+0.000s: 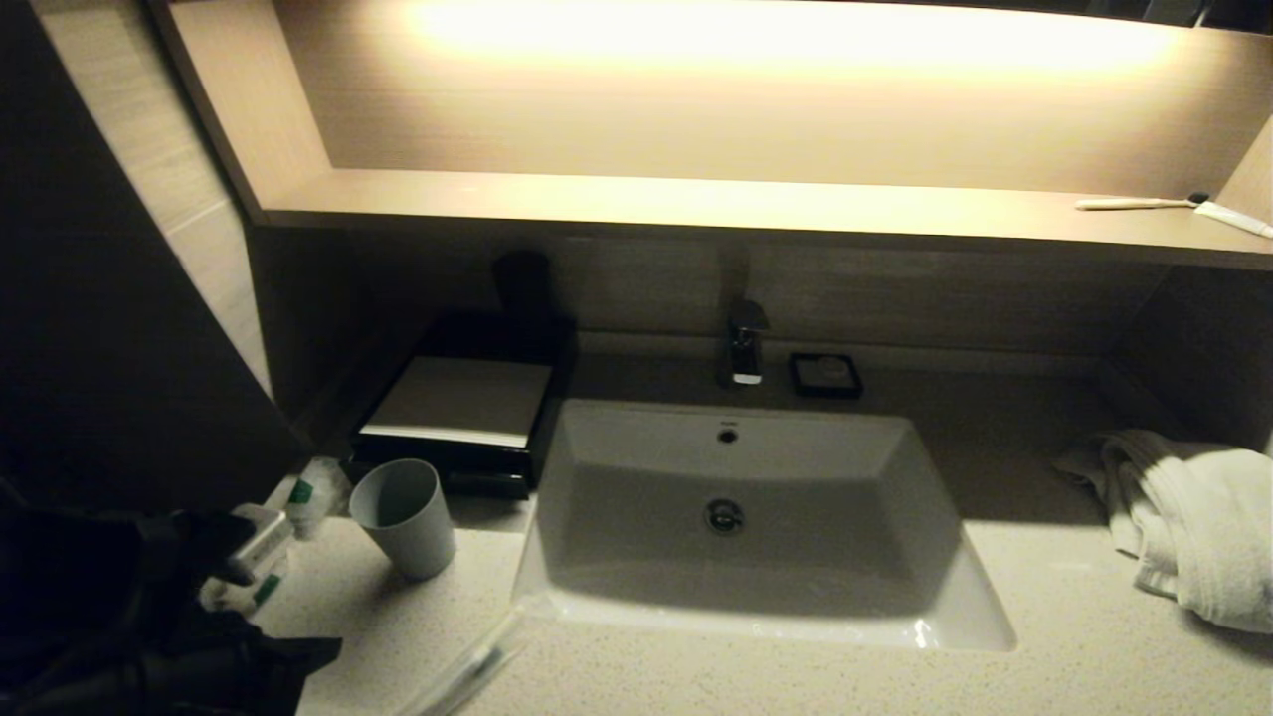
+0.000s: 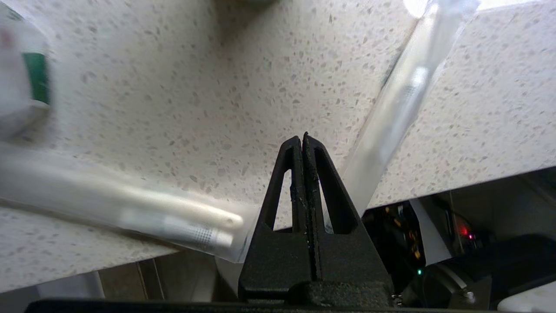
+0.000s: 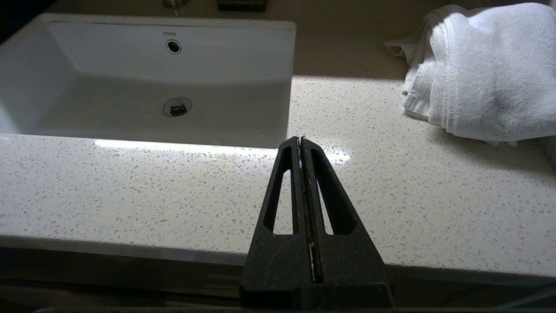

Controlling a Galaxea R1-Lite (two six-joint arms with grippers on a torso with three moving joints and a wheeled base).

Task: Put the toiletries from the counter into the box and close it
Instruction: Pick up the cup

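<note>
My left gripper hung just over the counter at its front left corner, its 2 fingers pressed flat together with nothing between them. Beside it, 2 clear-wrapped toothbrushes lay on the speckled stone: one wrapped toothbrush ran along the front edge with its end poking past the lip, and the other wrapped toothbrush slanted from that edge toward the sink. A white sachet with a green mark sat near the left edge, and another green-marked sachet lay between the cup and the left edge. The grey cup stood upright directly in front of the box, which sat at the back left of the counter against the wall, its drawer looking pushed in. My right gripper was parked over the front edge near the sink's right corner, fingers closed on nothing, well apart from the folded white towel.
</note>
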